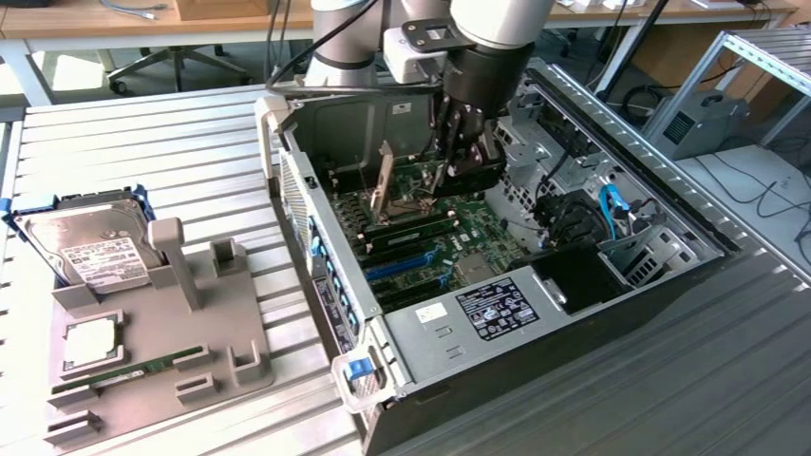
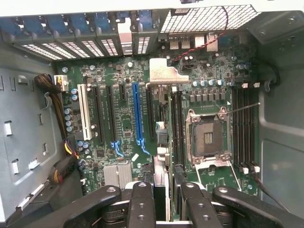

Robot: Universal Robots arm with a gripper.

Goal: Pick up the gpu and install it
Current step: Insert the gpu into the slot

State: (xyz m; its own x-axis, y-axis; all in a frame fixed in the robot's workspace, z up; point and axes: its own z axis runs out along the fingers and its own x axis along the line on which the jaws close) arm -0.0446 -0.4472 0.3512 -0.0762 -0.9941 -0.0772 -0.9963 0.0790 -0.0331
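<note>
You are looking at a slatted metal bench [image 1: 152,133] with an open computer case [image 1: 419,351] lying on it, its motherboard [image 1: 476,237] facing up. Toward the exterior view's left, well apart from the case, a grey fixture tray [image 1: 190,332] holds a silver hard drive [image 1: 95,249] with a white label, standing tilted, and a narrow green memory stick [image 1: 133,369] lying flat in front of it.

Your arm [image 1: 488,43] reaches down from above into the middle of the case. The tool [image 1: 462,169] sits low over the motherboard, and its fingers [image 2: 141,202] are pinching the gpu [image 2: 161,142] between them, neither fully spread nor pressed together. In the wrist view you see the card edge-on and upright: its silver end bracket [image 2: 163,73] points toward the rear wall of the case, just beside the perforated slot covers [image 2: 102,45].

The card stands between the blue expansion slot [image 2: 138,116] and the bare processor socket [image 2: 209,137], lined up along a black slot beside the blue one. From either view it is hard to tell whether the card's lower edge is touching that slot or hanging just above it. A white slot [image 2: 85,116] lies further off, near a bundle of yellow and black cables [image 2: 59,104].
</note>
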